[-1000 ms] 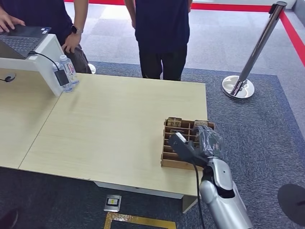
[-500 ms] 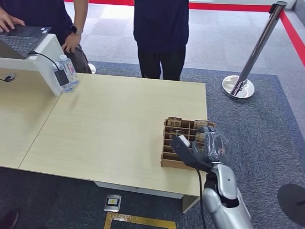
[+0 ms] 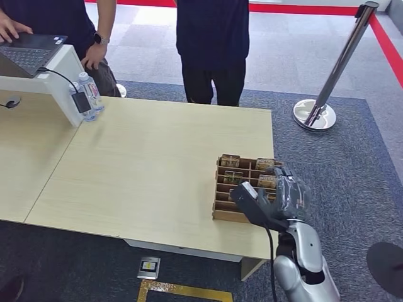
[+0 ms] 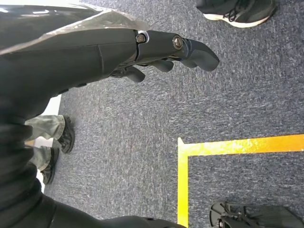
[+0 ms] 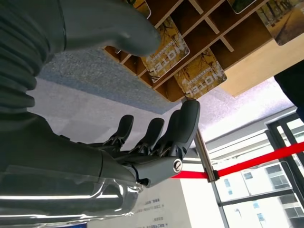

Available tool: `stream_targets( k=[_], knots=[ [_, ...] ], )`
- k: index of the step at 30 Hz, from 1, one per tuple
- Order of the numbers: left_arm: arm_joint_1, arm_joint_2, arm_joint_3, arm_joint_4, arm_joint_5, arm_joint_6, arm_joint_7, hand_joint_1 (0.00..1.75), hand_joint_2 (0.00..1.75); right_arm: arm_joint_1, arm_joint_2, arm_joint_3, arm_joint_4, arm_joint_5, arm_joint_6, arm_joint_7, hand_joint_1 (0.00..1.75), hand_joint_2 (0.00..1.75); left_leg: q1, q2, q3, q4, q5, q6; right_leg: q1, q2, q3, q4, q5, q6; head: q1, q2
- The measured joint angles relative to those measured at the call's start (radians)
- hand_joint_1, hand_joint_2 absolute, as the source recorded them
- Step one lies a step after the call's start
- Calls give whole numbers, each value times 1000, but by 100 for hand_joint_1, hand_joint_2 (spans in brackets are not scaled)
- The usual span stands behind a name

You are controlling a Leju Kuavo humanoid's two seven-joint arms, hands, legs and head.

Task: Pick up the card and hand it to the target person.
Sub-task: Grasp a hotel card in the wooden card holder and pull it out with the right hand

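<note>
We hover our right hand (image 3: 280,198) over the card tray (image 3: 223,211), fingers (image 5: 186,118) apart, empty. We judge we're reaching; next, lower onto a card (image 5: 165,50) and pinch.

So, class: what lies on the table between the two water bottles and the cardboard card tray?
Bare tabletop. In the head view, nothing sits on the table between the water bottles and the card tray.

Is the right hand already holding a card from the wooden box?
No: in the right wrist view the right hand has its fingers apart with nothing between them, and the cards sit in the wooden box.
</note>
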Motion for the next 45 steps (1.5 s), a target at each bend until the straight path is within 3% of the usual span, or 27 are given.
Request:
stream_targets(
  k=[11,45],
  knots=[
    [0,0,-1,0,-4,0,0,0,175,-2,0,-5,85,2,10,19,73,175,0,0,0,0,0,0,0,0,0,0,0,0,0,0],
    [0,3,-7,0,-12,-13,-8,0,175,1,5,-19,153,52,25,41,79,175,0,0,0,0,0,0,0,0,0,0,0,0,0,0]
  ],
)
